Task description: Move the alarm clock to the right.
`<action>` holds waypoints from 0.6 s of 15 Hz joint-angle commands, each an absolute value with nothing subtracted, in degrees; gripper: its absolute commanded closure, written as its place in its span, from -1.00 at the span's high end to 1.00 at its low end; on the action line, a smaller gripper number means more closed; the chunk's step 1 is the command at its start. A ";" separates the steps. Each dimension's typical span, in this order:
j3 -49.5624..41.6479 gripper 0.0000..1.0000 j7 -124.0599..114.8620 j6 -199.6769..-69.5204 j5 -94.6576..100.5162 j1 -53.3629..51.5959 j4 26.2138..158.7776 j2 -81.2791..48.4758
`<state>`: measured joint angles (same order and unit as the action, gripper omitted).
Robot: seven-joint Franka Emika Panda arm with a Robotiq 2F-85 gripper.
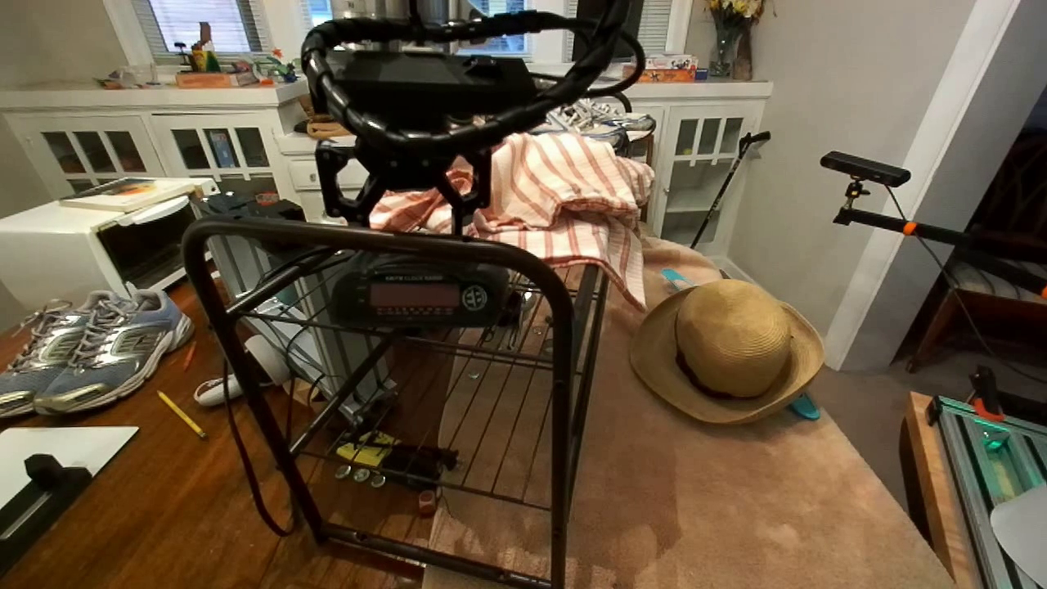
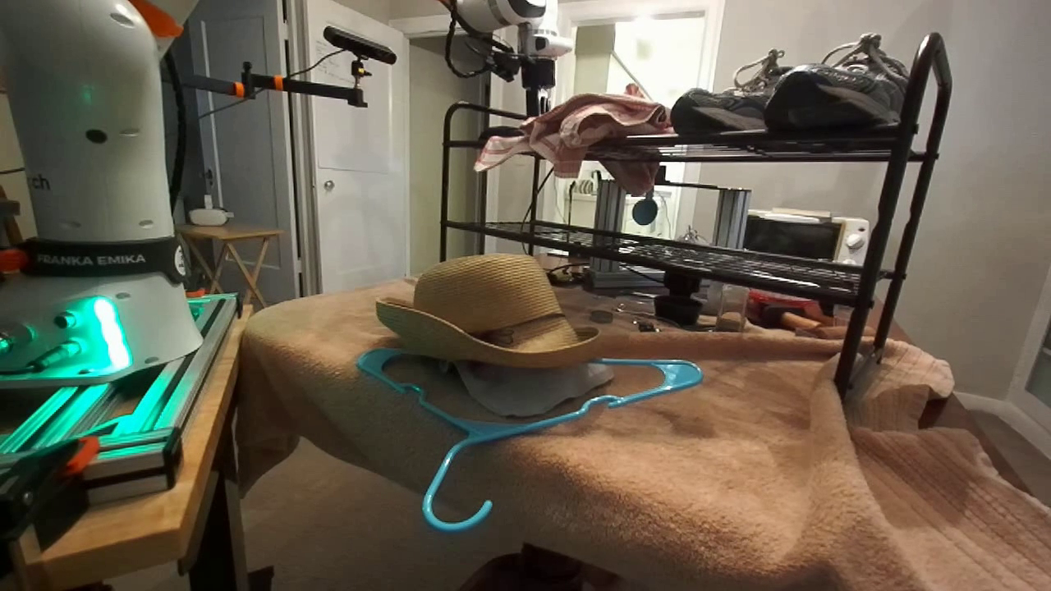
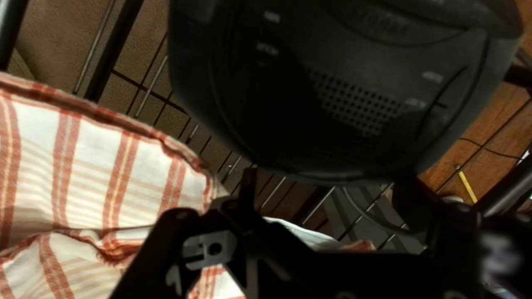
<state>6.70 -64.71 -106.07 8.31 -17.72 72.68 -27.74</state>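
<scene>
Wire shelving [image 2: 788, 148] bears rumpled striped cloth [image 1: 564, 184] near the boxy alarm clock [image 1: 415, 296].

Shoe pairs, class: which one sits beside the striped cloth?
The upper pair, atop the rack with the striped cloth; the lower pair stands apart on the wooden table.

A straw hat [image 1: 732, 339] rests over a blue hanger [image 2: 493, 430] on the tan blanket [image 1: 777, 491] covering part of the tabletop [image 1: 188, 483], beside a dark rack [image 1: 560, 458] that carries a striped cloth [image 1: 564, 184] and shoes [image 2: 833, 98] up top, while a yellow pencil [image 1: 181, 414] lies near grey sneakers [image 1: 114, 352].
</scene>
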 commanded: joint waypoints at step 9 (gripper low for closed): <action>5.44 -0.06 -64.67 -105.41 6.67 -18.57 69.83 -31.12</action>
